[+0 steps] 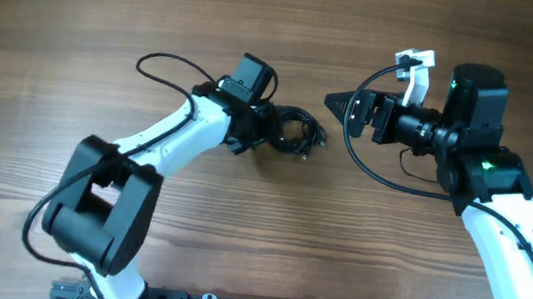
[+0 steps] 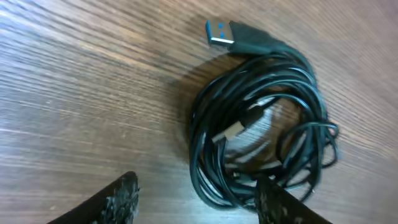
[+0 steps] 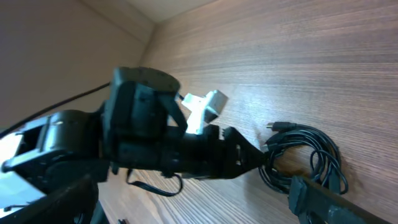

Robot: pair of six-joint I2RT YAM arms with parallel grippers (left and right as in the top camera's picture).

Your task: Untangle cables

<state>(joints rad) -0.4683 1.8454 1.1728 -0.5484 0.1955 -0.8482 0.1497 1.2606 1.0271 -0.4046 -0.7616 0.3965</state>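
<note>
The black USB cable [image 1: 299, 133] lay as a tangled coil near the centre of the wooden table [image 1: 76, 57], slightly toward the far edge. The left gripper [image 2: 198, 190] sat right at the coil w/ its fingers [image 2: 124, 198] partly open and clamped on nothing. In the left wrist view the coil's near edge fell between the two tips, and one tip overlapped the loops. Can't tell if that tip touched them. A USB-A plug [image 2: 221, 31] w/ a blue insert stuck out at the coil's far side. A smaller silvery connector [image 2: 233, 130] lay inside the ring of loops. The right gripper [image 1: 337, 102] hung high above the table on the opposite side of the bundle from the left one, pointing toward it but apart from it. In the right wrist view its fingers [image 3: 317, 199] stood far apart, released, holding nothing — the coil and the left arm [image 1: 162, 138] showed between them.
</note>
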